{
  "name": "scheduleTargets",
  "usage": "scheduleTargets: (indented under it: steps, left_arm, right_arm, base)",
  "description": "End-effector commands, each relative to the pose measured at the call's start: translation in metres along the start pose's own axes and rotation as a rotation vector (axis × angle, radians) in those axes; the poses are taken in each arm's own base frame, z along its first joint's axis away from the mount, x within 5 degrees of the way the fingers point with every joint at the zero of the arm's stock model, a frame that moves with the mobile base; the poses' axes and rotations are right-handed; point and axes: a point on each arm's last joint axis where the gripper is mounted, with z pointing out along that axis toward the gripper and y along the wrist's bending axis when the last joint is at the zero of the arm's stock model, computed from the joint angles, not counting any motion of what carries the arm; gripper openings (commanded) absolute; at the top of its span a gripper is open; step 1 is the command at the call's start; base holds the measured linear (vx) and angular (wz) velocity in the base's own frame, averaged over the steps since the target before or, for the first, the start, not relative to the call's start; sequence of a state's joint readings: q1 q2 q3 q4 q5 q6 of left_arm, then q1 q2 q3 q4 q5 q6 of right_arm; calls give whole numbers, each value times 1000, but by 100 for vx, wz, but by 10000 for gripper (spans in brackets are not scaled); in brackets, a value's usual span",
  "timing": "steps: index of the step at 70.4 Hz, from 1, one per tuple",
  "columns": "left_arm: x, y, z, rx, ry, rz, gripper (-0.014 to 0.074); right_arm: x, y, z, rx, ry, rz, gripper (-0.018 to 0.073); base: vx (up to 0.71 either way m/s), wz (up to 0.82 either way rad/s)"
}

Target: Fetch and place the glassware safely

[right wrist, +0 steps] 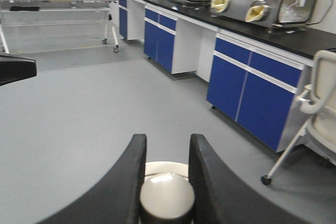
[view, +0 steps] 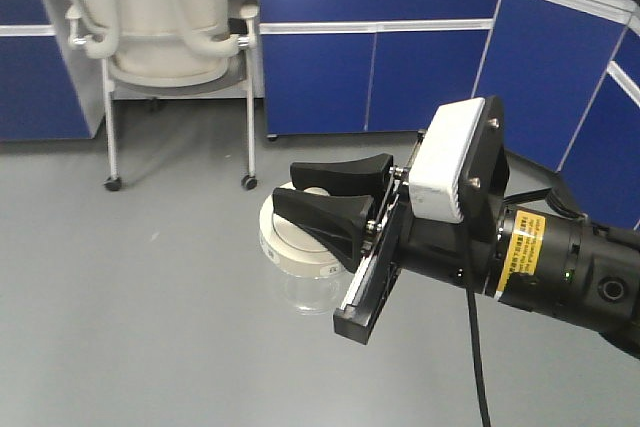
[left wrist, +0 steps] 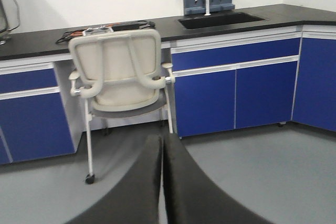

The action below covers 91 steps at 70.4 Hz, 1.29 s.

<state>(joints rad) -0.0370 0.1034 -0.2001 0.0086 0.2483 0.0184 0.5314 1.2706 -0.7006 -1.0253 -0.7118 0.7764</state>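
1. Between the right gripper's [right wrist: 167, 153] black fingers [right wrist: 123, 182] sits the knob [right wrist: 167, 195] of the glass jar's [view: 300, 277] off-white lid [view: 288, 244], pinched tight.
2. Jar hangs just beneath those fingers.
3. Left gripper's [left wrist: 161, 148] fingers press together, holding nothing.

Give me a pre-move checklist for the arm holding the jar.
1. Right fingers closed on the knob: ok.
2. Lid fastened to the jar: ok; the jar hangs from it.
3. Support under the jar: not ok; only the knob is held, with the floor below.
4. Left fingers shut, empty and free to help: ok.
5. Chair apart from the jar: ok.
6. Set-down spot chosen: cannot tell.
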Motion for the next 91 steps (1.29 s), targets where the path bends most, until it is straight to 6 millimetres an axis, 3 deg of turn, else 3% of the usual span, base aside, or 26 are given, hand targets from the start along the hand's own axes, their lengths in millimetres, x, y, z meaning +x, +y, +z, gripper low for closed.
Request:
scheduleTargets:
  steps: [1, 91]
  left_arm:
    - [-16, 0, -1, -2, -89, -14, -7]
    - [-16, 0, -1, -2, -89, -14, -7]
  right_arm:
    - [-23, 2, -4, -18, -116, -1, -3]
    - [-23, 2, -4, -18, -116, -1, -3]
  base:
    - [38, -26]
    - [25, -63]
